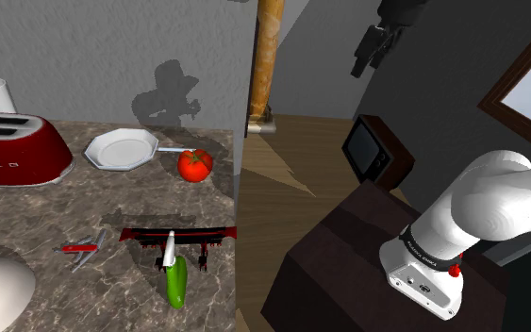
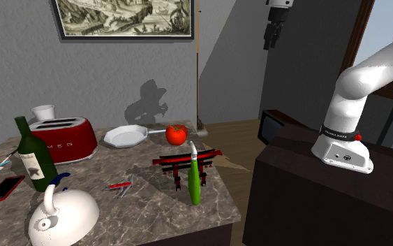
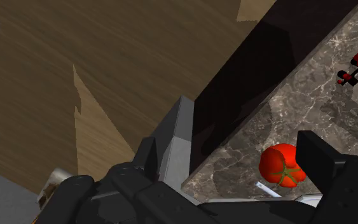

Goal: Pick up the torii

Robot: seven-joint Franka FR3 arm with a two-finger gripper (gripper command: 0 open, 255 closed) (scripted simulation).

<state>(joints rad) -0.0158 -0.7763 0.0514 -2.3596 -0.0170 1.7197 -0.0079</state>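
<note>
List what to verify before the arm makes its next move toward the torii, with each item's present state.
1. Fingers open: ok, they stand apart in the wrist view.
2. Gripper over the torii: not ok, it hangs high up, away from it.
3. Torii in sight: ok, it lies on the marble counter near its edge.
4. Torii free of neighbours: not ok, the green bottle has its white neck across it.
5. Tomato out of the way: ok, it sits apart from the torii.

place: home kitchen | evidence: marble counter [image 2: 146,203], red toaster [image 2: 65,140], kettle [image 2: 65,216], wine bottle [image 2: 35,159], framed picture [image 2: 125,17]
</note>
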